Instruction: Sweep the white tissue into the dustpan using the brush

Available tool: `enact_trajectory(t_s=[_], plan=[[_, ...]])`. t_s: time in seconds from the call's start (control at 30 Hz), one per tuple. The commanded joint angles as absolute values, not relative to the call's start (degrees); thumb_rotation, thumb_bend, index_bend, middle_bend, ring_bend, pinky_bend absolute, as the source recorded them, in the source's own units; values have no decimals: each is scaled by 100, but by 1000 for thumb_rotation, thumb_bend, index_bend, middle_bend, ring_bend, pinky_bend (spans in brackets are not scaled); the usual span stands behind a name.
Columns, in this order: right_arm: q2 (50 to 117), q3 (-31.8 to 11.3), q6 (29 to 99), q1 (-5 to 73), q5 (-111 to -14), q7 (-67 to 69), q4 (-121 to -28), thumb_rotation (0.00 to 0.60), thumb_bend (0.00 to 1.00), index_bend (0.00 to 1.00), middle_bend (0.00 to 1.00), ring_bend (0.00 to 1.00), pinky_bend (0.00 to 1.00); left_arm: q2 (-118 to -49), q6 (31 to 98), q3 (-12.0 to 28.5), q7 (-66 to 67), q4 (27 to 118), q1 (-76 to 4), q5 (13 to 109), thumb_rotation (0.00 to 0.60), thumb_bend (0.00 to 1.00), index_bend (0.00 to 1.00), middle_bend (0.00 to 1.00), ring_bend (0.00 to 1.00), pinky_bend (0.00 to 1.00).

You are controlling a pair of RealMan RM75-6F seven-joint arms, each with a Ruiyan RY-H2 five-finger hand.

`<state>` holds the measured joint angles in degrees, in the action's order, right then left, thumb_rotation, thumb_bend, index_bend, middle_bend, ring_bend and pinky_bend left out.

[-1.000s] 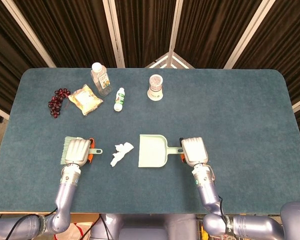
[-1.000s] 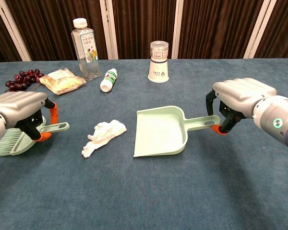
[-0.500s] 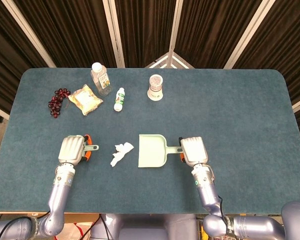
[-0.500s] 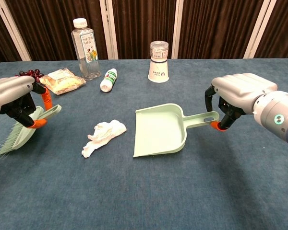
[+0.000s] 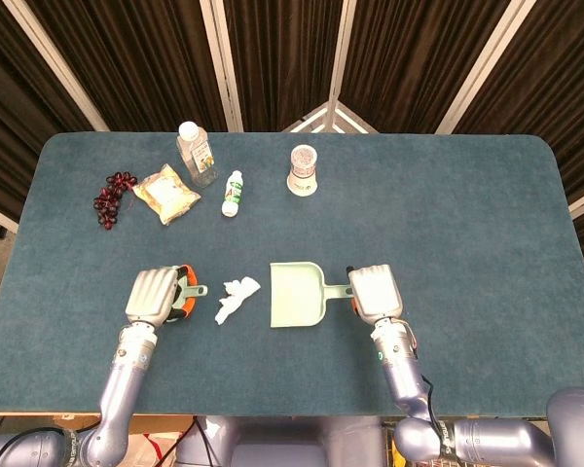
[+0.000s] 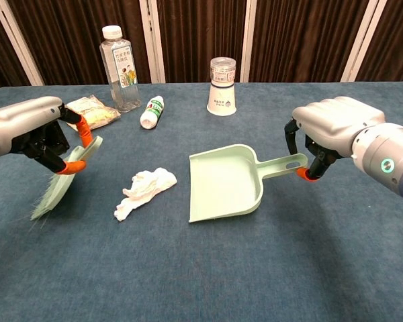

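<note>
A crumpled white tissue (image 5: 236, 297) (image 6: 146, 190) lies on the blue table between my two hands. My left hand (image 5: 154, 294) (image 6: 35, 129) grips the pale green brush (image 6: 62, 182) by its handle, bristles tilted down toward the cloth left of the tissue. In the head view the hand hides most of the brush. The pale green dustpan (image 5: 296, 294) (image 6: 226, 181) sits right of the tissue with its mouth facing it. My right hand (image 5: 374, 290) (image 6: 333, 130) holds the end of the dustpan handle.
Along the far left of the table (image 5: 467, 214) are a clear water bottle (image 5: 196, 153), a small white bottle lying down (image 5: 234, 193), a snack packet (image 5: 165, 194) and dark grapes (image 5: 112, 197). A capped paper cup (image 5: 304, 169) stands behind the dustpan.
My left hand has lifted the brush off the table, tipped its bristles down and moved right toward the tissue. The dustpan has shifted slightly in my right hand.
</note>
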<state>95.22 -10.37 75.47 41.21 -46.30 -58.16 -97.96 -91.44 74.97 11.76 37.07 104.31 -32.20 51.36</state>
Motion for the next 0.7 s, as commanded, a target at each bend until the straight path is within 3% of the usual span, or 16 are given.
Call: enact_trajectory(t_s=[0.03, 0.7], plan=[[9488, -1039, 7583, 4174, -4486, -5983, -9907, 600, 390, 596, 883, 875, 857, -9174, 7531, 1179, 3745, 10473, -3247, 5161, 600, 585, 717, 977, 939, 955], [9774, -1018, 7796, 4440, -4029, -6606, -9864, 600, 390, 607, 883, 875, 857, -9842, 7643, 1309, 3397, 10628, -3323, 5047, 600, 585, 719, 984, 944, 961]])
